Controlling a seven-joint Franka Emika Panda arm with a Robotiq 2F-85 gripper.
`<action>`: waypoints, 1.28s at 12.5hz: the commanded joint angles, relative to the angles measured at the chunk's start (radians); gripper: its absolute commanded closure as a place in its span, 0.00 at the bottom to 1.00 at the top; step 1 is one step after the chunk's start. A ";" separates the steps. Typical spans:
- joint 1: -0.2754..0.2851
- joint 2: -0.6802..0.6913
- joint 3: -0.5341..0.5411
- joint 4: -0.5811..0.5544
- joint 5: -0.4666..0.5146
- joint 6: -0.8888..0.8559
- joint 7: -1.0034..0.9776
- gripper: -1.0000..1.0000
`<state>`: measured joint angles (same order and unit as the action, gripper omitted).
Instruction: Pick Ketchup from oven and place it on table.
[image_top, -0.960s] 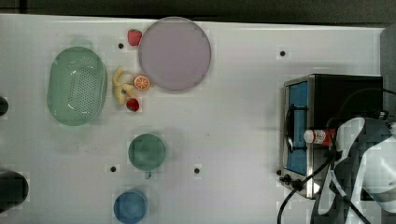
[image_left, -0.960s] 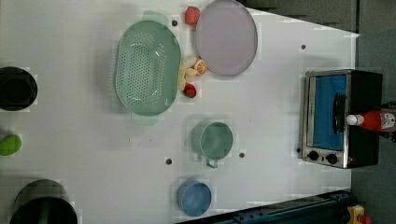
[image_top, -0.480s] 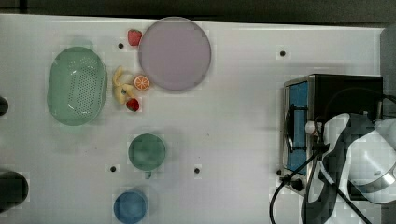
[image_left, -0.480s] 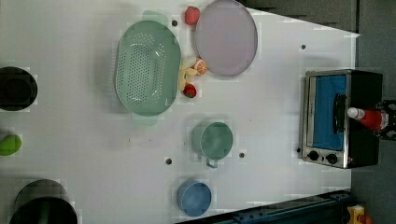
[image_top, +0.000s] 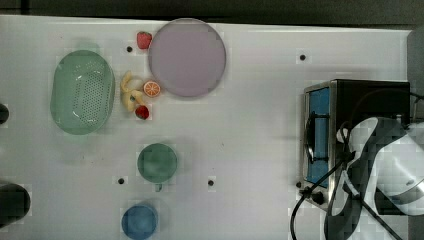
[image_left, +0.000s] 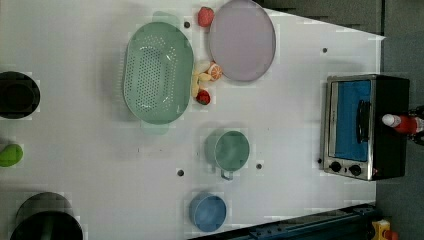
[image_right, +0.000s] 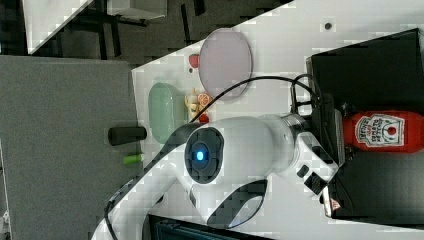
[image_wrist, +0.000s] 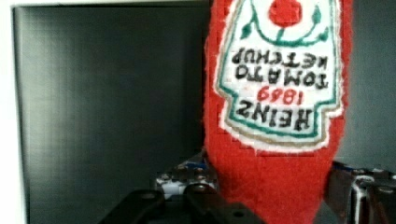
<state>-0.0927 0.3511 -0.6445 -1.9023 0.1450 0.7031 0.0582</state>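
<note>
In the top view the oven (image_top: 370, 95) stands on the white, hole-dotted tabletop (image_top: 260, 125), a boxy black shell with a silver frame and blue glass door, and the glossy white arm (image_top: 385, 170) reaches over its roof. In the left view the Ketchup (image_left: 406, 123) lies on its side on the oven's flat black roof, at the edge away from the door, with its white cap pointing toward the door side. In the right view the slim red bottle rests on the matte roof with its white-and-red label facing up, and the arm's wrist sits just beside its cap end. In the wrist view the end effector (image_wrist: 275, 200) is set at the bottle's red shoulder, near the cap end. It has clamped the bottle. The grasp looks to be the step in hand. Done well, it would squeeze squarely across the rounded, slippery plastic body rather than the narrow neck. The bottle should then lift straight off the roof before swinging out, so it neither rolls nor drags along the oven.
</note>
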 joint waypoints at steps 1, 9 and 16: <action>0.033 -0.110 0.006 0.138 -0.037 -0.107 -0.128 0.36; 0.179 -0.309 0.223 0.311 -0.058 -0.564 -0.144 0.36; 0.210 -0.307 0.506 0.174 -0.097 -0.560 -0.036 0.36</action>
<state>0.1043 0.0037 -0.1299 -1.6797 0.0571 0.1543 -0.0175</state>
